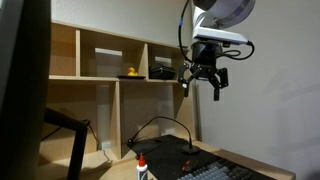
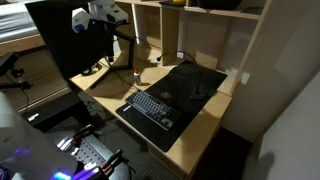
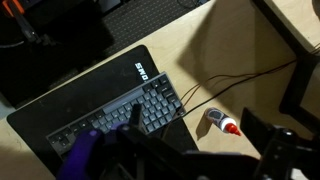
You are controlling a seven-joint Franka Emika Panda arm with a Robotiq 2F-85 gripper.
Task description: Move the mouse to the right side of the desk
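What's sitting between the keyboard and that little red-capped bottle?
Nothing solid. In the wrist view, only bare light wooden top and a thin dark cable separate the keyboard from the red-capped bottle.

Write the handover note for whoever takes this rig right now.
Gripper: open and empty, high above the desk.
Mouse: on the black mat, near the keyboard.
Keyboard: on the desk, with a glue bottle near its end.
Done: nothing shows as done.
Left: grasp the mouse, carry it to the desk's right side, release.
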